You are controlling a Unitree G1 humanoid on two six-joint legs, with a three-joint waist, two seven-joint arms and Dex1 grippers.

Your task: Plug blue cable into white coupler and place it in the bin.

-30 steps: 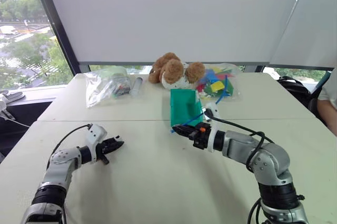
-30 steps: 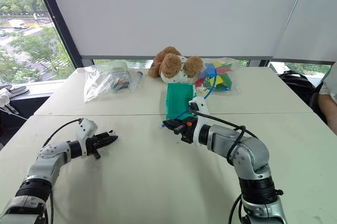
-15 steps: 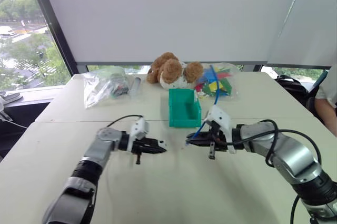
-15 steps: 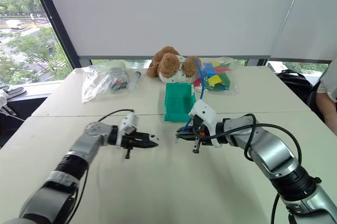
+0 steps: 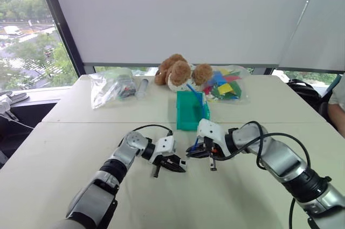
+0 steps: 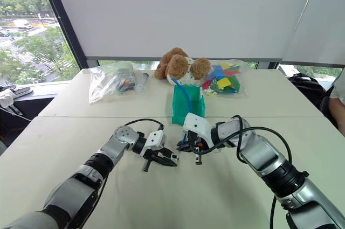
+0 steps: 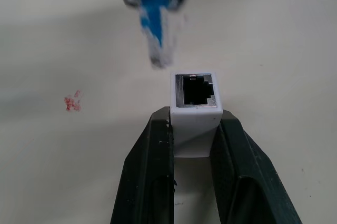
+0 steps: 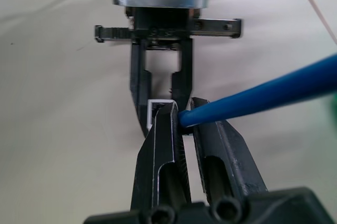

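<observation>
My left gripper [image 7: 195, 116] is shut on the white coupler [image 7: 196, 97], whose dark open port faces away from the wrist. My right gripper [image 8: 183, 113] is shut on the blue cable [image 8: 253, 95] just behind its pale plug [image 7: 156, 50]. The plug tip hovers a little short of the port and slightly to one side of it, not inserted. Both grippers meet tip to tip low over the table's middle, left gripper [image 5: 180, 165] facing right gripper [image 5: 195, 151]. The cable arcs up and back over the teal bin [image 5: 191, 110], which stands just beyond them.
A brown plush toy [image 5: 178, 71] lies behind the bin. Clear bags sit at the back left [image 5: 110, 86] and back right [image 5: 226, 82], with a grey tube [image 5: 142, 86] between bag and toy. A person's arm [image 5: 338, 99] shows at the right edge.
My left gripper has swung right to the table's middle with the coupler. The right gripper has rolled, sunk slightly and turned the plug toward it, so the two now face each other closely.
</observation>
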